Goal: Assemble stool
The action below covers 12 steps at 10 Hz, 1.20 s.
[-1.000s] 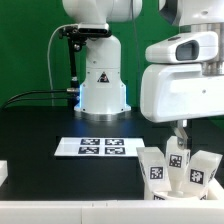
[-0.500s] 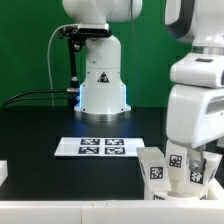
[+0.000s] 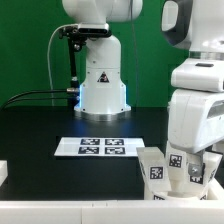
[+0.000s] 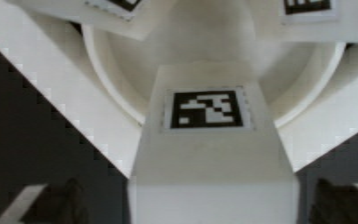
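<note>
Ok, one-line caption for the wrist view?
Close-up of a tagged white leg standing in the round seat, seen from directly above.

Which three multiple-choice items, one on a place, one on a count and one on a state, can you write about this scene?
1. Where does the flat white marker board lie?
A. on the black table, in front of the robot base
B. on the stool parts
C. under the gripper

2. How many black square tags does it carry?
A. two
B. four
C. six

3. How do the short chunky white plastic stool legs stand in the exterior view?
A. scattered across the table
B. lying flat on the board
C. clustered upright at the exterior view's right, below the arm

Key: 1 A, it lies bare on the table. 2 B, four tags show. 3 C, tagged legs stand together.
</note>
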Available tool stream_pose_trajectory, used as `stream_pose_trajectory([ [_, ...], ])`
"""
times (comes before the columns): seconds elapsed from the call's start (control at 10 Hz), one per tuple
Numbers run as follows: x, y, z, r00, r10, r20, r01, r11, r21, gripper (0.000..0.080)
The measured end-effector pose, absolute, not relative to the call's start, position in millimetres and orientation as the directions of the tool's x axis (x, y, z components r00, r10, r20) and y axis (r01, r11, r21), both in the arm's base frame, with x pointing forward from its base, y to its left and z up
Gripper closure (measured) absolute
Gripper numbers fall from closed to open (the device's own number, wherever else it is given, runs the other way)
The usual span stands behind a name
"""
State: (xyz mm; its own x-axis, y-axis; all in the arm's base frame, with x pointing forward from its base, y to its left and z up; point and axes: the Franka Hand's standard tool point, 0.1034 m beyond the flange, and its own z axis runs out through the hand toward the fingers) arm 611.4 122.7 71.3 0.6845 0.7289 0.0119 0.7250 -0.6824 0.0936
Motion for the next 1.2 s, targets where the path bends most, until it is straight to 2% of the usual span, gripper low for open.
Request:
stream_pose_trajectory([
  [0.1, 611, 122, 71.3, 0.701, 0.713, 0.014, 0.709, -0.699, 0.093, 0.0252],
  [0.2, 611, 122, 71.3, 0.753, 0.657, 0.021, 0.653, -0.752, 0.092, 0.0435],
  [0.3, 612, 122, 71.3, 0.789, 0.614, 0.026, 0.610, -0.787, 0.090, 0.0466],
  [0.6, 618, 112, 75.0, 0.952, 0.306, 0.017, 0.304, -0.950, 0.073, 0.0466],
  [0.7, 622, 103, 75.4, 0.986, 0.168, 0.020, 0.167, -0.985, 0.043, 0.0466],
  [0.8, 629, 95, 79.3, 0.996, 0.079, 0.036, 0.079, -0.997, 0.025, 0.0466],
  [1.2, 629, 89, 77.2, 0.985, -0.167, 0.046, -0.168, -0.985, 0.024, 0.0466],
])
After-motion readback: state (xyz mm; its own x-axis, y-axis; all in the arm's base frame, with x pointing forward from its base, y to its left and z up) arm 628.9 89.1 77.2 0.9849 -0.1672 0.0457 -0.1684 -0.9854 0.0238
